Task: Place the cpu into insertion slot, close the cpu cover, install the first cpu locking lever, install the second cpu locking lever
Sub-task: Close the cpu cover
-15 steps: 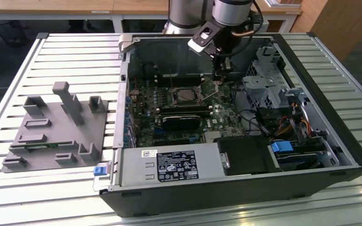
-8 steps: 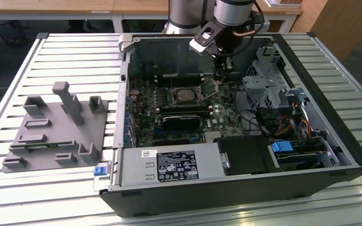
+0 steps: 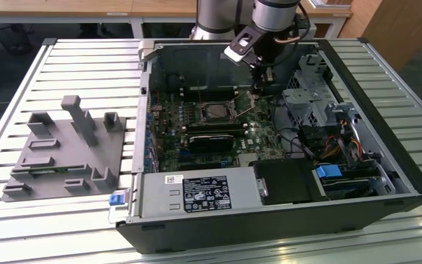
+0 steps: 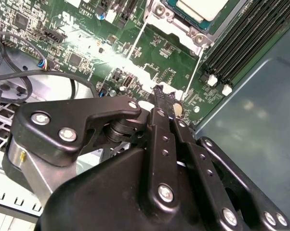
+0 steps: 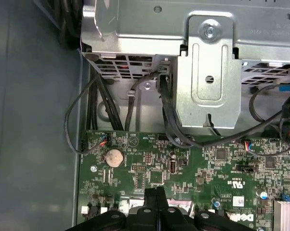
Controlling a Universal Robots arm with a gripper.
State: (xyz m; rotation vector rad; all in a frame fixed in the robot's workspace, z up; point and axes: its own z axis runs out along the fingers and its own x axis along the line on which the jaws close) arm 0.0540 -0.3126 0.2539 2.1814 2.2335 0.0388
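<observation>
In the second wrist view the cpu [image 4: 203, 6] shows its pale metal top inside the insertion slot [image 3: 217, 112] on the green board. The silver cpu cover [image 4: 199, 37] appears to lie flat around it. Two thin silver lever rods [image 4: 135, 42] [image 4: 199, 65] run out from the socket's corners. In the exterior view one rod [image 3: 249, 111] slants up on the socket's right. My gripper [image 4: 159, 91] is shut, its black fingers pressed together over the board just beside the socket, near the end of one rod. I cannot tell whether it touches the rod. Both wrist views show the fingertips [image 5: 154, 193].
The open computer case [image 3: 387, 126] lies on a slatted white table [image 3: 86, 66]. Black memory slots [image 4: 241, 43], a metal drive cage [image 5: 207, 67], loose black cables [image 5: 99, 106] and a coin battery [image 5: 113, 157] surround the gripper. A grey fixture [image 3: 64, 148] stands at the exterior view's left.
</observation>
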